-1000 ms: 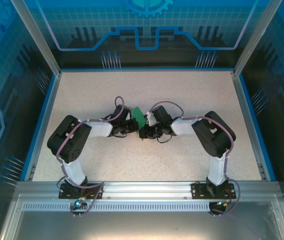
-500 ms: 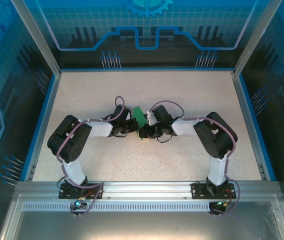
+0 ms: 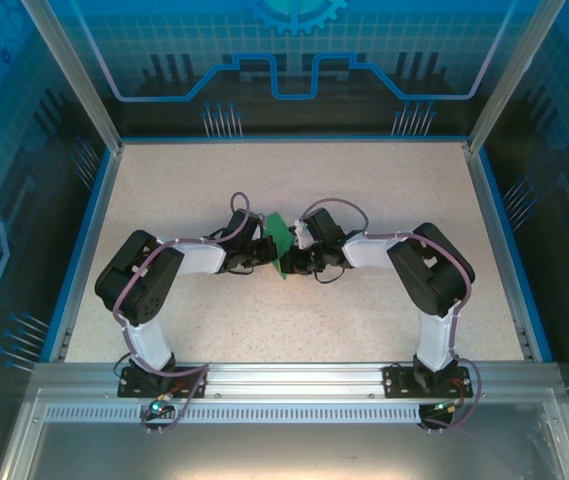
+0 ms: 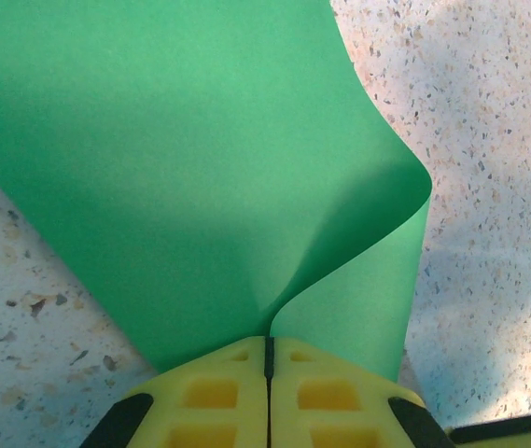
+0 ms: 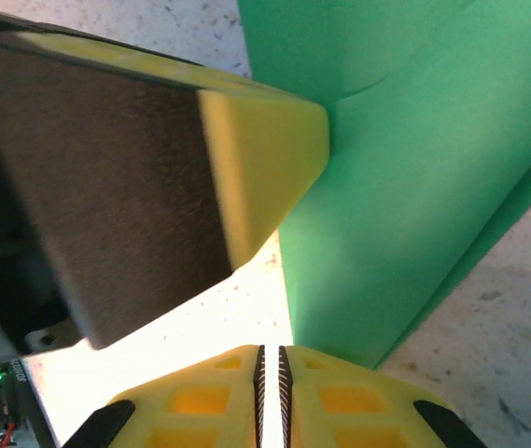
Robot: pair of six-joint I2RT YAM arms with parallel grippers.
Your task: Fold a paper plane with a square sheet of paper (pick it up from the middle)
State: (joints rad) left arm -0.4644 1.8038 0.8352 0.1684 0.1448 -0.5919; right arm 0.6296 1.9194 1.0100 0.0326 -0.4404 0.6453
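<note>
Barely begun, I judge: the left tool (image 4: 267, 350) pinches the square sheet of paper (image 4: 172, 159), bowed with no sharp crease showing, mid-frame over the tabletop (image 3: 164, 190). The right tool (image 5: 270, 359) is nearly closed, its hold unclear. Open surface surrounds them, and the blue rim (image 3: 83, 250) is well apart.

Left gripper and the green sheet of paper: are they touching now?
Touching. The left wrist view shows the left gripper shut on the square sheet of paper: the sheet comes out from between its closed jaws.
</note>
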